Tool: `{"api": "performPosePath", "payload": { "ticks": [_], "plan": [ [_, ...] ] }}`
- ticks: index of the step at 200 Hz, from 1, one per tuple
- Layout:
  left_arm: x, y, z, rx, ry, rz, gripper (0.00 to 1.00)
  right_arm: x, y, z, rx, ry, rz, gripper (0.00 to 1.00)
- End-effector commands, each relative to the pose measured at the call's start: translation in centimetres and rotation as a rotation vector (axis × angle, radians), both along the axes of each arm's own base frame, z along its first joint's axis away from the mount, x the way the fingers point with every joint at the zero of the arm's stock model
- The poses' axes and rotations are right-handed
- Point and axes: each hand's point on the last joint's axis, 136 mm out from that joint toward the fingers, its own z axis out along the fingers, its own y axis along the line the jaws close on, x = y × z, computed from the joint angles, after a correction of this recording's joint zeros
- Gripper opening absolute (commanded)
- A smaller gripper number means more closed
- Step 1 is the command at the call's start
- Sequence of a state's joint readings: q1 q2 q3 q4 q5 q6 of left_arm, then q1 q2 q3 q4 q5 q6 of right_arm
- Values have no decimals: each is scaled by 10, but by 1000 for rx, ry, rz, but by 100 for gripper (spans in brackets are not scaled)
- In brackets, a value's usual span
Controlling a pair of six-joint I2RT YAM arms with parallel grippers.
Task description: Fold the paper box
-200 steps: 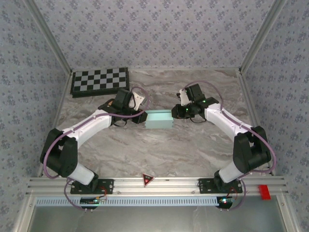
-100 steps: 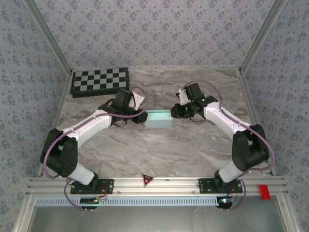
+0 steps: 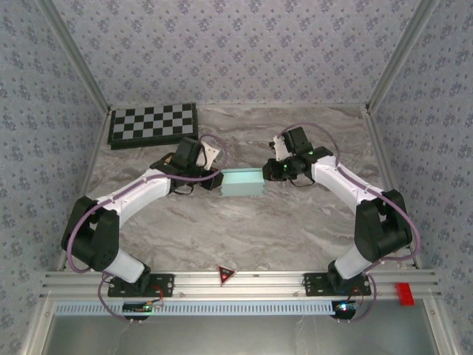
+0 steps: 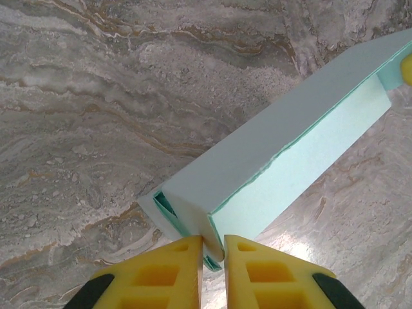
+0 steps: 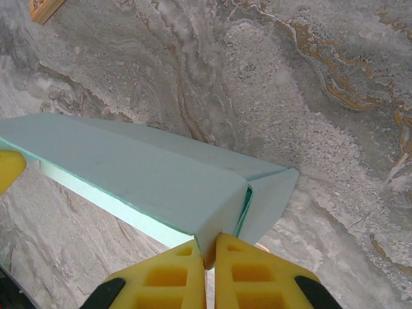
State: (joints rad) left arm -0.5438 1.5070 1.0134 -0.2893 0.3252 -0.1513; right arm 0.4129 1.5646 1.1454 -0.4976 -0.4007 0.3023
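At the middle of the bench [image 3: 244, 237] we find the paper box [image 3: 242, 182], folded long. The left claw [image 4: 214, 248] is clamped on its left end, the right claw [image 5: 210, 248] on its right (each nipping a thin card edge). Farther off, a checkerboard [image 3: 153, 124] lies in the far left corner.

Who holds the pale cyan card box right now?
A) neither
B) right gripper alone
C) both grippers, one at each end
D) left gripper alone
C: the left gripper and the right gripper are each shut on one end of the pale cyan card box.
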Motion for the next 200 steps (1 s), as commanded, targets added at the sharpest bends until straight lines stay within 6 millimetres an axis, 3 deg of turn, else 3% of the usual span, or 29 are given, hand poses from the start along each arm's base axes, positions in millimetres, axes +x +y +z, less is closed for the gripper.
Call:
{"api": "performPosePath", "payload": {
  "ticks": [1,94,200],
  "plan": [
    [-11,-2,-4,-5,22,-24,16,-12,8,-12,0,49,39,8],
    [-13,7,-17,33,34,7,11,-22,5,-29,-43,74,43,0],
    [-20,10,-26,48,51,1,14,-29,3,-45,-87,102,44,0]
  ]
}}
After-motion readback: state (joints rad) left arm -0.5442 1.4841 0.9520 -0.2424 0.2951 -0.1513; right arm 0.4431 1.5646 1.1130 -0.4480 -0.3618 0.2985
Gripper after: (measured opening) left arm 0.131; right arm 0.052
